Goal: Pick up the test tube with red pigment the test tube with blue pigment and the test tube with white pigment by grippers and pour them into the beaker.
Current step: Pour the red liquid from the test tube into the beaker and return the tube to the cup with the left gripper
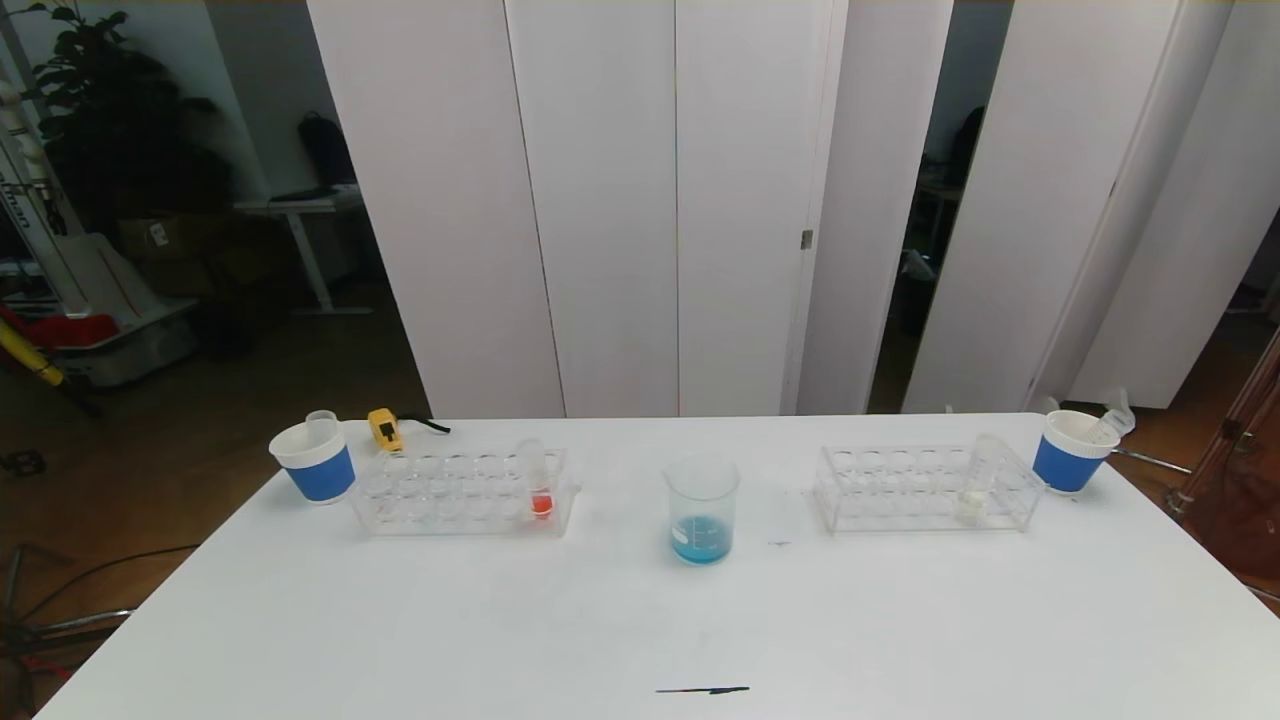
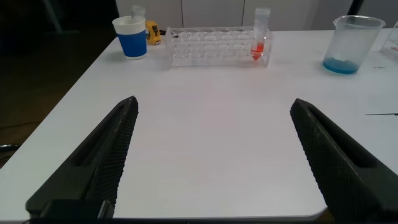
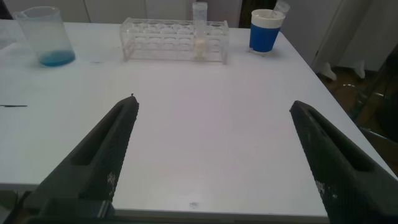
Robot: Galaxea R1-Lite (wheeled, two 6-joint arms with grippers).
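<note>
At the near edge of the surface [image 1: 640, 620] I see the left gripper [image 2: 214, 155] and the right gripper [image 3: 214, 158] hovering with fingers spread wide, holding nothing. Farther out, the beaker [image 1: 702, 508] stands mid-surface with blue liquid in its bottom. To my left, a clear rack [image 1: 462, 490] holds the test tube with red pigment [image 1: 539, 480] upright beside a blue cup [image 1: 314, 460]. To my right, another rack [image 1: 925, 488] holds the test tube with white pigment [image 1: 976, 482], next to a second blue cup [image 1: 1072, 452].
</note>
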